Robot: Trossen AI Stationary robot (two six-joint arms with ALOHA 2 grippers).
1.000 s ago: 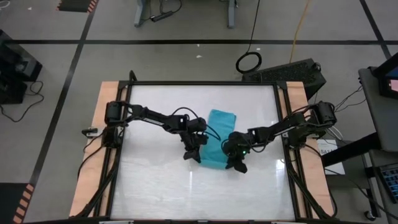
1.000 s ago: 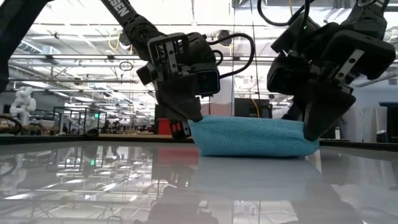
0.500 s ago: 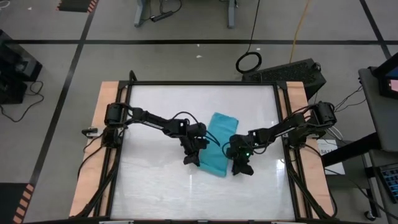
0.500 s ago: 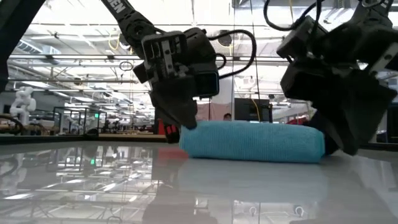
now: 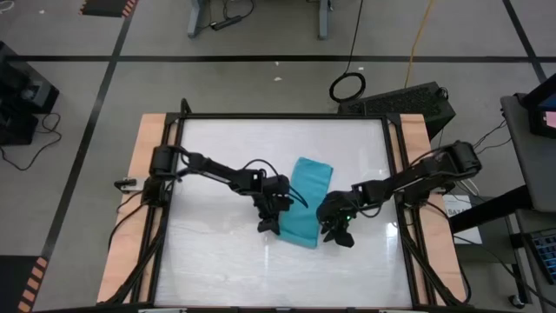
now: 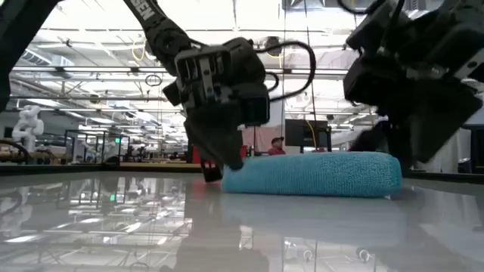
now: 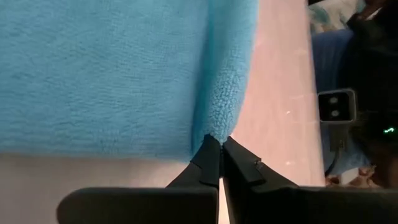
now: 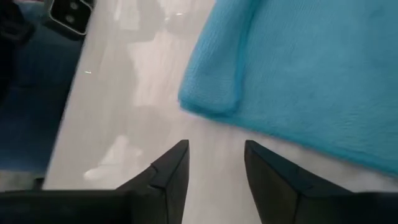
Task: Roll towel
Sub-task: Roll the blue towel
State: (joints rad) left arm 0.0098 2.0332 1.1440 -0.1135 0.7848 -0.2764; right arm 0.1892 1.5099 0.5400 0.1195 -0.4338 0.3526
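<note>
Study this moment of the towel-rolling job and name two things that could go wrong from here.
1. The right gripper stands open just off the towel, gripping nothing, so that end of the fold may spring back and loosen.
2. The left gripper is shut right at the towel's edge; whether it pinches cloth is unclear. If it does, moving away could drag the towel askew across the glossy table.
</note>
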